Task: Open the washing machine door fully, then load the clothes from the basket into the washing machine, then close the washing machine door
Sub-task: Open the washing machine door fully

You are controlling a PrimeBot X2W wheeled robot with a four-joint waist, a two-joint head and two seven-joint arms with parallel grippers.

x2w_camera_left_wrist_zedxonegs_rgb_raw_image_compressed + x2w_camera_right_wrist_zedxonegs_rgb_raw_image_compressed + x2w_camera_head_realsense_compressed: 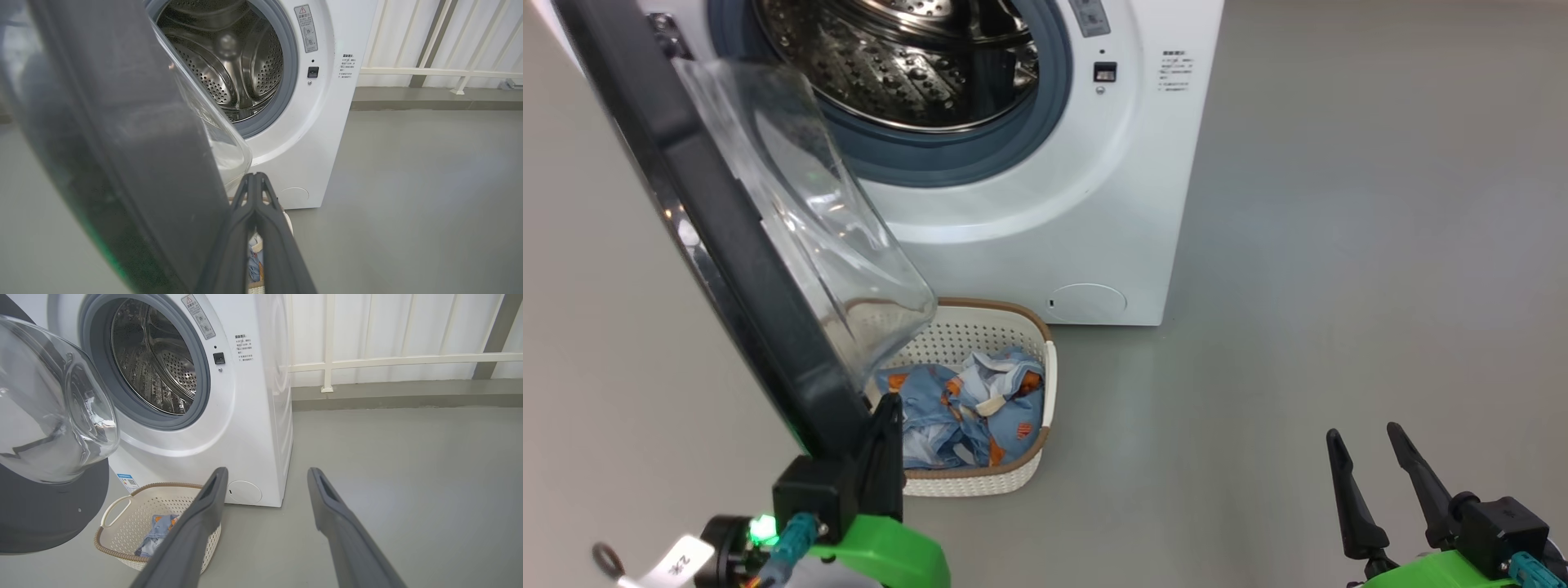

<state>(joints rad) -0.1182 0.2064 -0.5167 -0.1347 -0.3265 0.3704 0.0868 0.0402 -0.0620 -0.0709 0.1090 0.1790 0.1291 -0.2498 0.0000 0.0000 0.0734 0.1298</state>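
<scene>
The washing machine door (727,245) stood swung out toward the camera, its black rim running down the left of the head view and its clear glass bowl (825,220) bulging toward the machine. The left gripper (888,402) sat at the door's lower edge with its two dark fingers pressed together and nothing between them. In the left wrist view those fingers (261,212) rose just beside the door's black rim. Whether they touched it could not be told.

The basket (1013,313) sat on the grey floor (1339,245) in front of the washing machine (1029,237), just beyond the left gripper's tip. The clothes (964,408), blue with orange and white patches, lay bundled inside it. The right gripper (1362,430) hung well apart from the basket, at the lower right, with its fingers spread and empty.

The door hid the basket's left side in the head view, and the left gripper's fingers covered one corner of the clothes. The machine's top was cut off, so the steel drum (907,65) showed only in part. In the right wrist view one finger (196,526) crossed the basket, leaving just a scrap of the clothes in sight. The small print on the machine's front labels was too fine to read.
</scene>
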